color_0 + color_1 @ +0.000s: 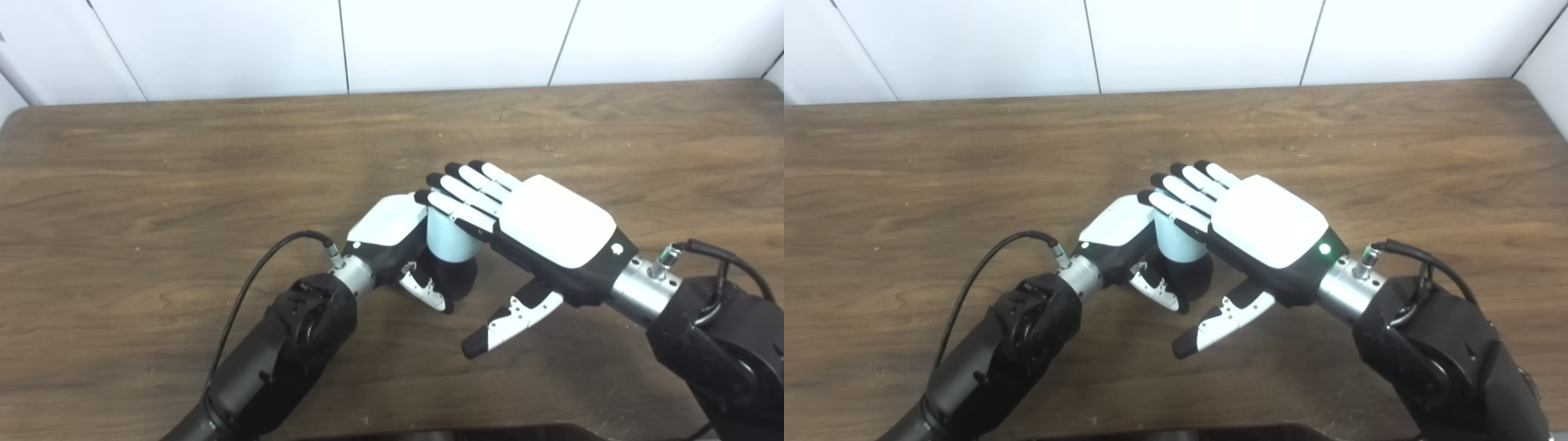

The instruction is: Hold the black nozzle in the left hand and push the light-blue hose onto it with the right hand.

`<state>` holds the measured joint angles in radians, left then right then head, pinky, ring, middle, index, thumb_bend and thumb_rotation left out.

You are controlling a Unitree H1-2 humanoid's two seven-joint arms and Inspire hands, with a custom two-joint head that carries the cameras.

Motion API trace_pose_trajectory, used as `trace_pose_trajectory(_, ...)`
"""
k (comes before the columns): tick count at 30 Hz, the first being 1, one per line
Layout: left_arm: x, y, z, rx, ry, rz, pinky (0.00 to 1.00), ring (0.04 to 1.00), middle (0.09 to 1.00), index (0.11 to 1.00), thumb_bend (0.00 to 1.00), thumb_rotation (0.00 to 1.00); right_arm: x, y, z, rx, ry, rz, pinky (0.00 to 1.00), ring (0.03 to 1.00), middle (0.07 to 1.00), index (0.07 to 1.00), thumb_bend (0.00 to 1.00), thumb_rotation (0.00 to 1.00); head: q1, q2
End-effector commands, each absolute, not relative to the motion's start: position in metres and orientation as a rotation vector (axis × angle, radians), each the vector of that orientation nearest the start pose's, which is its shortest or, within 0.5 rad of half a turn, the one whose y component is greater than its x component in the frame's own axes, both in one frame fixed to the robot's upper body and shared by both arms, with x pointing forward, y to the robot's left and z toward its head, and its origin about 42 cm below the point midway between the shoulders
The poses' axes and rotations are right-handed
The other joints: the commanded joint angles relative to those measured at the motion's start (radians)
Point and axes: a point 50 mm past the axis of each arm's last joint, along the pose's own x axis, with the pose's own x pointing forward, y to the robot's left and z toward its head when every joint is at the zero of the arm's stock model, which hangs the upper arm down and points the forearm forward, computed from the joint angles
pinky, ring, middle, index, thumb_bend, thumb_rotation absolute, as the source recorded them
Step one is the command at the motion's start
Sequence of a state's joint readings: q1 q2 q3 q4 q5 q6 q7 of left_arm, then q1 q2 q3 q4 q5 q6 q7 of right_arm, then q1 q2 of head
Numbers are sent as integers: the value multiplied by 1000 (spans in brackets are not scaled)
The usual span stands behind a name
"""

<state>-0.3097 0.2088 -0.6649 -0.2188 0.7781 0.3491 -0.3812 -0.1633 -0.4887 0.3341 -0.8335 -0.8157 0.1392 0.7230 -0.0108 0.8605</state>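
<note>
My left hand (392, 233) is shut on the black nozzle (459, 277), which shows as a dark body under its thumb at the middle of the table. A short light-blue hose (450, 237) stands upright on top of the nozzle. My right hand (554, 223) lies palm down beside and over the hose. Its straight fingers (468, 196) rest across the hose's top and its thumb points away toward the table's front. This hand is open and grips nothing. The joint between hose and nozzle shows between the hands.
The brown wooden table (184, 153) carries nothing else in view. A white panelled wall (429, 37) runs along its far edge. A black cable (263, 263) loops from the left wrist, and another cable (723, 257) loops at the right wrist.
</note>
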Motion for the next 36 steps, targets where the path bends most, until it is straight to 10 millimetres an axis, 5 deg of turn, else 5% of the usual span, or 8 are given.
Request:
trace_pose_trajectory(1, 289, 102, 122, 1126, 85, -869, 1000, 736, 497, 476, 522, 0, 220, -201, 252, -1393, -341, 866, 1000, 1000, 990, 954, 700, 1000, -2, 0)
trace_pose_trajectory(5, 288, 102, 124, 1140, 76, -875, 1000, 755, 586, 497, 521, 26, 221, -202, 253, -1395, -342, 864, 1000, 1000, 990, 953, 700, 1000, -1, -2)
trace_pose_trajectory(9, 290, 100, 126, 1171, 63, -874, 1000, 845, 738, 697, 876, 1, 221, -201, 252, -1396, -344, 861, 1000, 1000, 990, 952, 700, 1000, -1, -2)
trace_pose_trajectory(20, 291, 100, 130, 1273, -2, -850, 1000, 976, 961, 904, 964, 47, 220, -201, 253, -1400, -348, 856, 1000, 1000, 988, 952, 699, 1000, -1, 0)
trace_pose_trajectory(24, 290, 100, 130, 1285, -11, -836, 1000, 972, 929, 883, 964, 44, 220, -201, 252, -1402, -349, 854, 1000, 1000, 988, 952, 699, 1000, -1, -1)
trace_pose_trajectory(27, 290, 101, 130, 1266, -11, -828, 1000, 909, 816, 727, 944, 6, 221, -201, 252, -1402, -350, 853, 1000, 1000, 988, 952, 699, 1000, -2, 0)
trace_pose_trajectory(30, 290, 104, 127, 1168, 18, -801, 1000, 798, 547, 493, 567, 5, 220, -201, 253, -1402, -351, 852, 1000, 1000, 988, 952, 699, 1000, -3, 1)
trace_pose_trajectory(36, 288, 103, 125, 1122, 29, -781, 1000, 775, 504, 459, 522, 0, 220, -202, 254, -1400, -353, 850, 1000, 1000, 987, 952, 699, 1000, -2, 3)
